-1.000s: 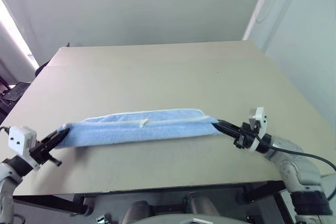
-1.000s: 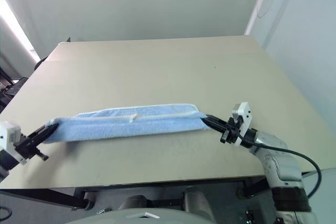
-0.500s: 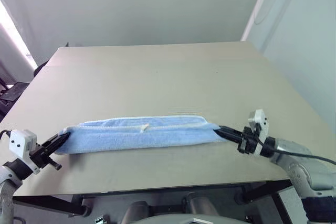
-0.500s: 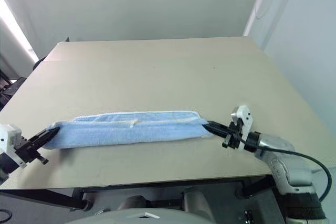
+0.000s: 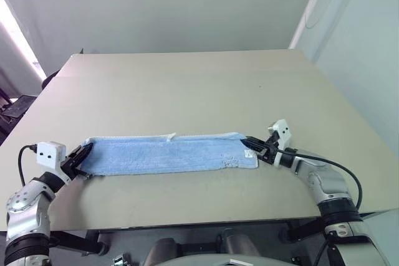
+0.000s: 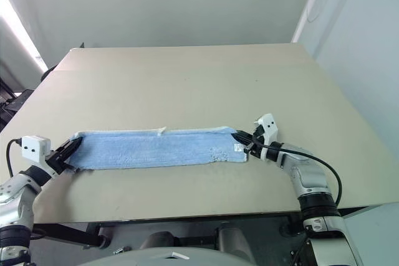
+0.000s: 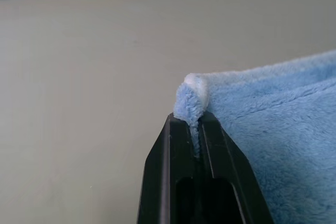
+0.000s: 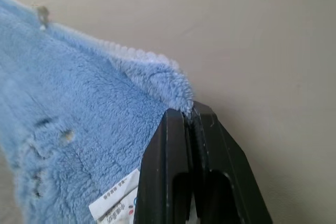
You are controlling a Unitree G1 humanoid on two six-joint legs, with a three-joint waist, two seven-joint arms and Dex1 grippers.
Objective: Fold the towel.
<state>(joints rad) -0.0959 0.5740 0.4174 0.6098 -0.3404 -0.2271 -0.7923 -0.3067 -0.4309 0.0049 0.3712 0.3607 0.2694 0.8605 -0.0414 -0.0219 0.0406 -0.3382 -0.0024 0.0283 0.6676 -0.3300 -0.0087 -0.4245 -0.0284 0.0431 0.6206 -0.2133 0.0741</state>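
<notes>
Towel point(image 5: 168, 156) flat along table's point(image 5: 187, 85) near edge

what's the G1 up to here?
It is partway through folding a towel. The light-blue cloth lies stretched out as a long, narrow strip near the front edge of the beige table. The left gripper is shut on one end and the right gripper is shut on the other end, next to the small white tag. Both ends sit low, at the tabletop.
</notes>
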